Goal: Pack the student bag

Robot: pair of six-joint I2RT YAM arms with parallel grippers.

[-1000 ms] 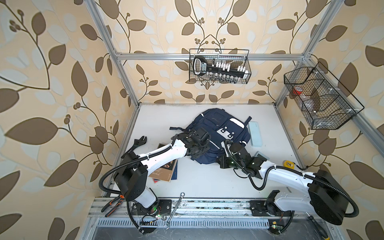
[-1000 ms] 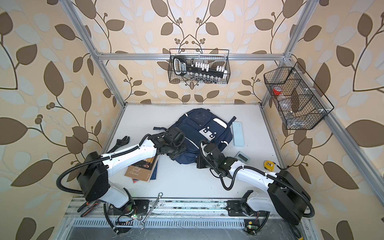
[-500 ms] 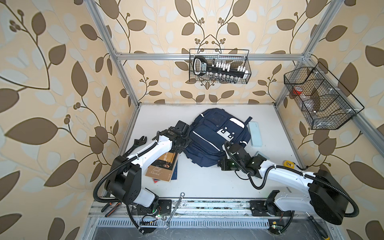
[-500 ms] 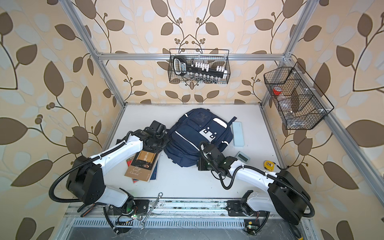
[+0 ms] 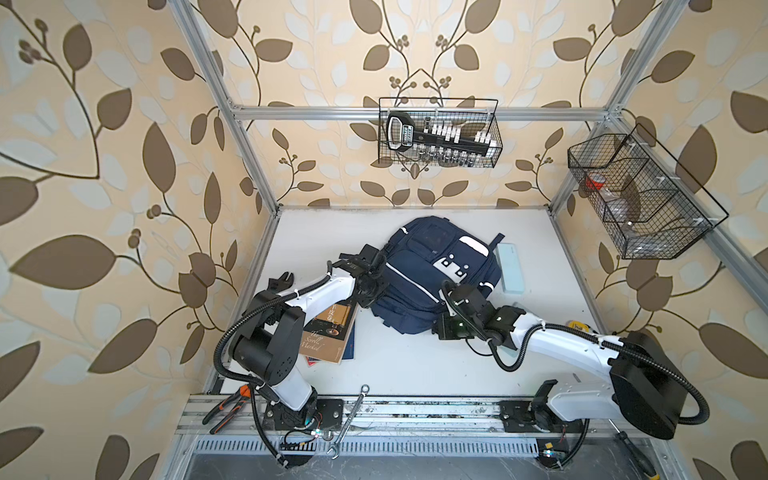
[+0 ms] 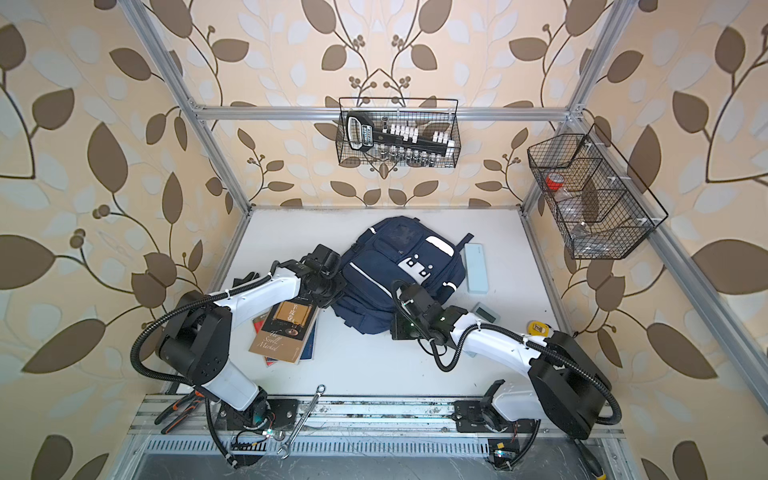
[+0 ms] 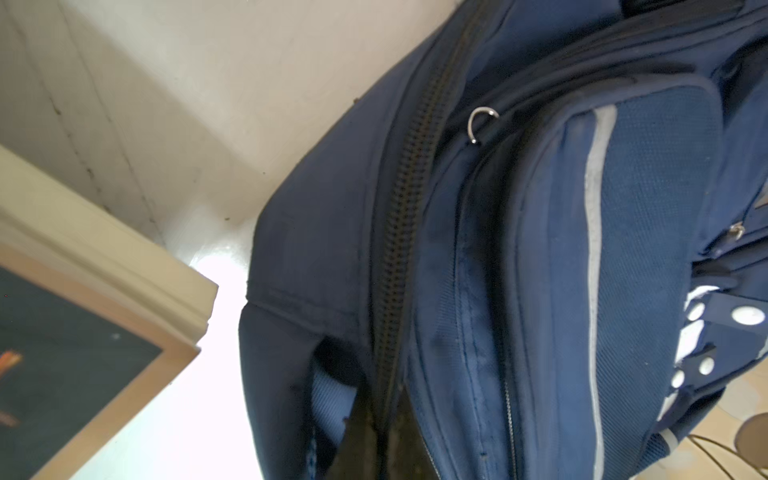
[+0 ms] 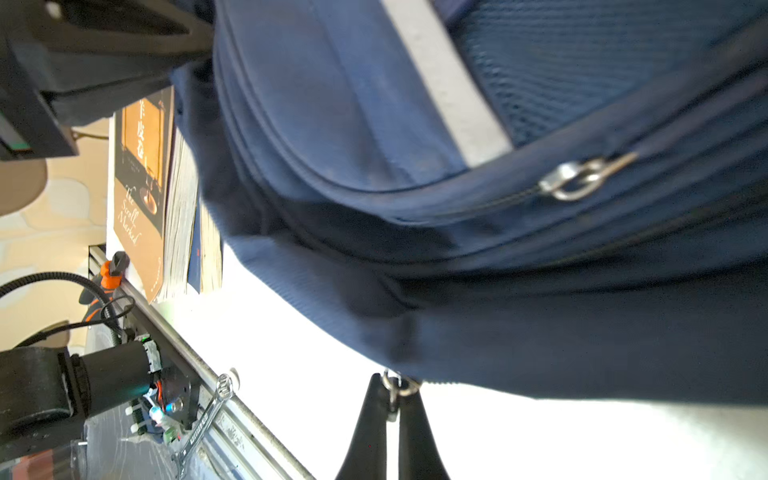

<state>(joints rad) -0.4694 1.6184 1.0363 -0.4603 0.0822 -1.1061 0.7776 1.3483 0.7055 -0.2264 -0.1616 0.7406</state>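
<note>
Left arm (image 5: 324, 291) folded low, left gripper (image 7: 382, 419) clamped on centre-frame student bag (image 5: 428, 274) seam, right arm (image 5: 561, 340) outstretched, right gripper (image 8: 392, 399) pinching zipper pull (image 8: 397, 384)

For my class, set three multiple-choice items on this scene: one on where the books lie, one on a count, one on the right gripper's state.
1. In both top views, the books lie:
A) left of the student bag
B) on top of it
C) inside a basket

2. Wire baskets hanging on the walls:
A) one
B) two
C) four

3. The right gripper is:
A) open above the table
B) shut on a zip pull
C) holding a book

Answers:
1. A, the stack sits beside the bag's left edge.
2. B, one on the back wall and one on the right wall.
3. B, its fingertips pinch the metal ring.
</note>
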